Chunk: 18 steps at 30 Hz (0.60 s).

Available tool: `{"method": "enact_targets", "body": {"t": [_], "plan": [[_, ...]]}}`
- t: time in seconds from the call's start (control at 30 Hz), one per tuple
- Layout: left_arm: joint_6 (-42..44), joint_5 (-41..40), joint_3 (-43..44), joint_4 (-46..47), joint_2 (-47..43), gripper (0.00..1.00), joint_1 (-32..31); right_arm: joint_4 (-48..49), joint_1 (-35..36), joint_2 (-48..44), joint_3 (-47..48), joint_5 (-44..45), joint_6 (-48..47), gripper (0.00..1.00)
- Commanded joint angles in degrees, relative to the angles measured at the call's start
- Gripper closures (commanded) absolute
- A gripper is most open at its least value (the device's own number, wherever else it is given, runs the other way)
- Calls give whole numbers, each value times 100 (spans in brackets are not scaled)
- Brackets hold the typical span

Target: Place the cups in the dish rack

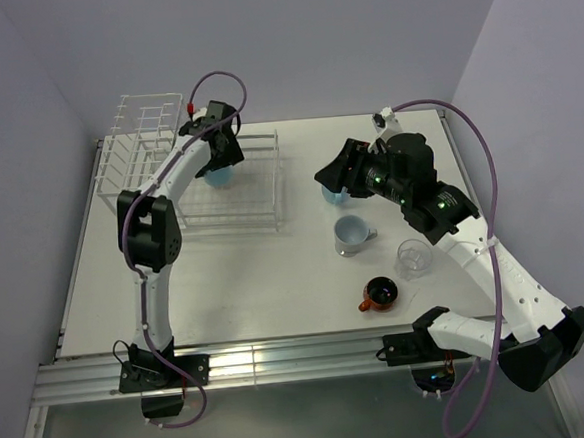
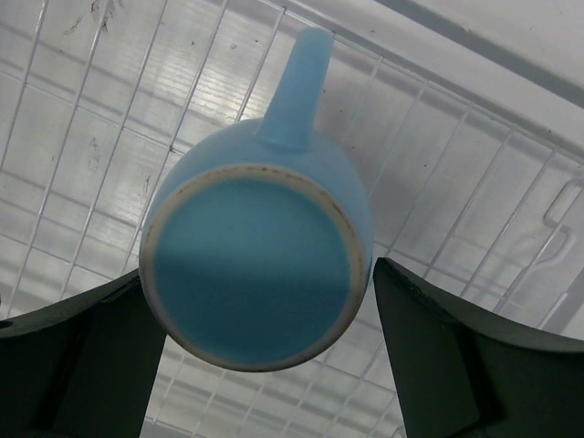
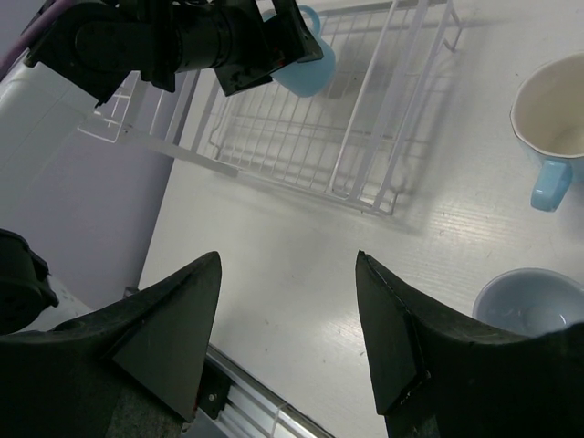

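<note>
**A:** Where is the mug on the left side?

**B:** The blue mug [image 2: 251, 265] sits squarely between the fingers of the left gripper [image 2: 258, 278], above the wire floor of the rack's [image 1: 255, 196] low tray. It is just beside the tall upright grid.

**A:** How does it look?

**B:** It is light blue and upside down. Its pale-ringed base faces the wrist camera, and its handle points away from the fingers.

**A:** And the grip?

**B:** The jaws are opening around the mug, one dark finger [image 2: 82, 365] at each side. Whether the mug rests on the wires cannot be told.

**A:** What about the right?

**B:** The right gripper [image 3: 287, 260] hangs spread wide over the table [image 3: 301, 228], holding nothing. A second blue mug [image 3: 557, 119] stands just beside it. Nearer the arm bases stand a grey-blue mug [image 1: 351, 235], a glass [image 1: 413, 258] and an orange cup [image 1: 381, 295], all upright.
</note>
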Motion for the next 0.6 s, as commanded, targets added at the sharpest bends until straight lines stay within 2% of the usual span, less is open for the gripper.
{"method": "enact_targets", "body": {"t": [0.0, 0.57], "plan": [[-78, -259, -78, 237, -383, 7, -108, 105, -31, -153, -51, 86, -136, 32], [-280, -734, -570, 263, -778, 7, -293, -18, -31, -224, -60, 200, -250, 31]]}}
